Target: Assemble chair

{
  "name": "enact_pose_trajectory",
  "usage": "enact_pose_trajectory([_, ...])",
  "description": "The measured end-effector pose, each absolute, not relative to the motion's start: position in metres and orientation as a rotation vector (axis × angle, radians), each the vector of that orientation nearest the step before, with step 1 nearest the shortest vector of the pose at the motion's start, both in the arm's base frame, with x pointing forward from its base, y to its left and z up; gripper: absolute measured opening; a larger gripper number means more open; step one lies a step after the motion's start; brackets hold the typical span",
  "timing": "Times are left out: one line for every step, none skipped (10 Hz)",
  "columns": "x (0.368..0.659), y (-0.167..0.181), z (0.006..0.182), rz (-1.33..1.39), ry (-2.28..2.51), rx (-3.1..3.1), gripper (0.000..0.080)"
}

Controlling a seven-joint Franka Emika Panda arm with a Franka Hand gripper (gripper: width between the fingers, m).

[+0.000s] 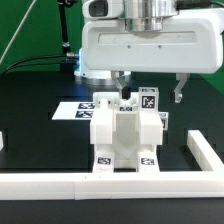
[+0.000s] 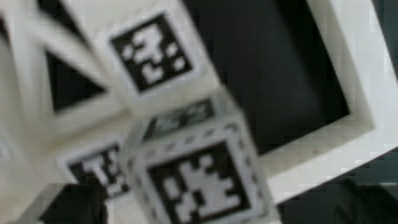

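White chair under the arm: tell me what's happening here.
The robot arm's two-finger claw hangs open over the small matte white blocky plastic chair, gripping nothing. The chair, apparently partly assembled, stands on the black table beside the long low white border rail.

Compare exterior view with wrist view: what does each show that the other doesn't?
Exterior only: the chair's whole shape, the marker board behind it, and the border rail in front and on the exterior view's right.
Wrist only: a blurred close-up of the chair's tags, their patterns large, and a white strip beyond them that I cannot identify.
Both: the open gripper's fingers, and white tagged chair pieces on the black table.
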State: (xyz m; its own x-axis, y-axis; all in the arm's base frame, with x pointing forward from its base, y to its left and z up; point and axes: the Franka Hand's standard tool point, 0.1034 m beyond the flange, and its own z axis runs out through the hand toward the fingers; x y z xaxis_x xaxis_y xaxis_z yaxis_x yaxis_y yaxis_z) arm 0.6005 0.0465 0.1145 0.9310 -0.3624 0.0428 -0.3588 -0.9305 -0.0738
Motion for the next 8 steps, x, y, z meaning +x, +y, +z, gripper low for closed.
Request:
enact_pose_trajectory([0.6005, 0.0468, 0.1145, -0.083, 0.588, -3.018, 0.0648])
enact_pose_trajectory([0.6005, 0.0467, 0.1144, -0.082, 0.618, -3.012, 0.0619])
enact_pose_trajectory([0.6005, 0.0468, 0.1143, -0.082, 0.632, -3.008, 0.0619])
enact_pose_trajectory([0.6005, 0.0469, 0.1142, -0.078, 0.734, -2.983, 0.0440])
enact_pose_trajectory([0.6005, 0.0469, 0.1141, -0.074, 0.846, -2.951, 0.0282])
enact_pose_trajectory([0.6005, 0.0471, 0.1141, -0.070, 0.953, -2.916, 0.0282])
enact_pose_trajectory([0.6006, 0.0463, 0.1136, -0.068, 1.030, -2.889, 0.0284])
enact_pose_trajectory([0.6013, 0.0437, 0.1134, -0.070, 1.087, -2.867, 0.0284])
